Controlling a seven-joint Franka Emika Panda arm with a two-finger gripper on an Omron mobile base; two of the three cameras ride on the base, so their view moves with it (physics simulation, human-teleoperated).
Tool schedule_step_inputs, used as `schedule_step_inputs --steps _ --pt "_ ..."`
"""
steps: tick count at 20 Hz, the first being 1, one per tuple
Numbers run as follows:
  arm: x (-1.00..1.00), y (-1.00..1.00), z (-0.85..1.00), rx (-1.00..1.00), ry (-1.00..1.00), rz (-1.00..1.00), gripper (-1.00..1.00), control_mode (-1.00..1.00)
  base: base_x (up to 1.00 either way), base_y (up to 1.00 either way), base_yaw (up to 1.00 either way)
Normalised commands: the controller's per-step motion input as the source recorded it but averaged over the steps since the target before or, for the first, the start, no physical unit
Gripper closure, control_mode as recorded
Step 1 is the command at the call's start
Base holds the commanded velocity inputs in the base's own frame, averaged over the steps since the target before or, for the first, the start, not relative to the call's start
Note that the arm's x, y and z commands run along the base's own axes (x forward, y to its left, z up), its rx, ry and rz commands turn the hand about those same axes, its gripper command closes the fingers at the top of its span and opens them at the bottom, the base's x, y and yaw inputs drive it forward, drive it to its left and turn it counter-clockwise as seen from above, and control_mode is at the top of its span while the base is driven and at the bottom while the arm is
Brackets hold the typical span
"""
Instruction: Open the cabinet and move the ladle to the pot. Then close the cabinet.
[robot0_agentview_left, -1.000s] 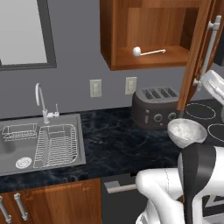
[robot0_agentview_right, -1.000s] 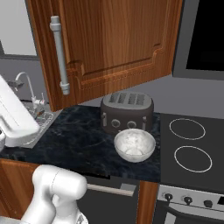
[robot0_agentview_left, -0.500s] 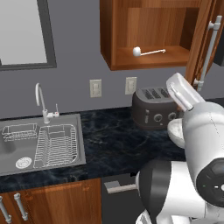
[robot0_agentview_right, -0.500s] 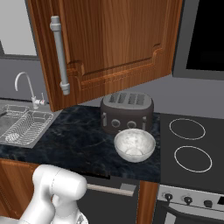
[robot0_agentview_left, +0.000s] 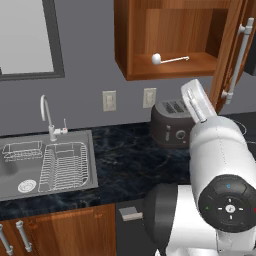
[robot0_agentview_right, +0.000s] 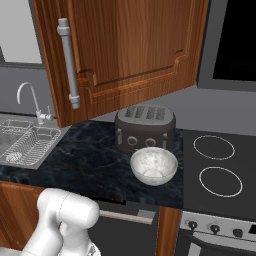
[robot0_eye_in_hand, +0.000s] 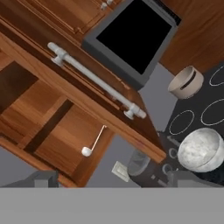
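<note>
The cabinet (robot0_agentview_left: 165, 35) stands open, its door (robot0_agentview_right: 125, 50) swung out with the long silver bar handle (robot0_agentview_right: 68, 62) facing the right base camera. On the lower shelf lies the ladle (robot0_agentview_left: 170, 59), its whitish rounded end to the left. The hand view shows the ladle (robot0_eye_in_hand: 94, 142) on that shelf, beyond the door handle (robot0_eye_in_hand: 96, 81). The beige pot (robot0_eye_in_hand: 187, 82) with its dark band sits on the stove, far from the ladle. My gripper (robot0_eye_in_hand: 116, 180) is open, its fingertips (robot0_eye_in_hand: 41, 179) spread wide with nothing between them, well short of the cabinet.
A dark toaster (robot0_agentview_right: 145, 130) stands on the black counter with a white speckled bowl (robot0_agentview_right: 154, 165) in front of it. The stove (robot0_agentview_right: 220, 170) is to the right, the sink (robot0_agentview_left: 45, 162) with faucet and rack to the left. My arm (robot0_agentview_left: 220, 165) blocks the left base view's right side.
My arm has swung from the right edge into the foreground of the left base view, covering the bowl, and left the right base view's left edge. Door and ladle are unmoved.
</note>
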Motion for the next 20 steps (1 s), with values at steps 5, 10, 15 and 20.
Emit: schedule_step_inputs --steps 5,10,15,20 --pt "0.46 0.25 -0.15 0.04 -0.04 -0.05 -1.0 -1.0 0.0 0.0 0.0" --pt "0.48 0.09 -0.1 0.03 -0.01 -0.09 -1.0 -1.0 0.0 0.0 0.0" --pt "0.37 0.0 -0.07 0.0 0.0 -0.11 -1.0 -1.0 0.0 0.0 0.0" --pt "0.37 0.0 -0.13 0.0 -0.02 -0.1 -1.0 -1.0 0.0 0.0 0.0"
